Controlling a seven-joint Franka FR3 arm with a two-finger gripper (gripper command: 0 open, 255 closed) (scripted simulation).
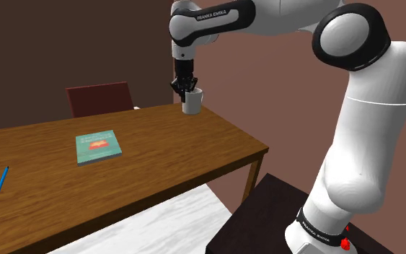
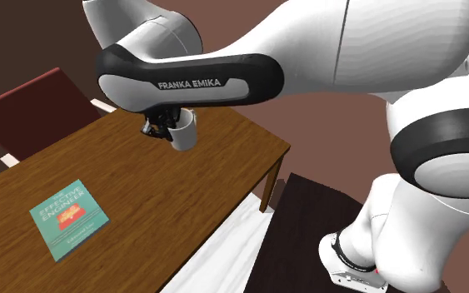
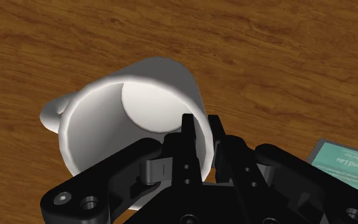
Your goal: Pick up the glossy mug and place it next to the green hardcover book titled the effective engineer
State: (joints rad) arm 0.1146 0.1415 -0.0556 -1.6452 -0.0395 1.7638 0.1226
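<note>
Clamps narrowly on the rim of the white mug (image 3: pixel 139 95) with the black gripper (image 3: pixel 199 121), one finger inside the wall, the other outside. Holds it upright, handle away from the fingers, by the far corner of the wooden table (image 1: pixel 194 148), near the dark red chair (image 1: pixel 100 97). Cannot tell whether clear of the tabletop. Well apart from the teal-green book (image 1: pixel 97 146), flat and cover up toward the shoulder view's left; farther left, a blue pen (image 1: pixel 1 184).
</note>
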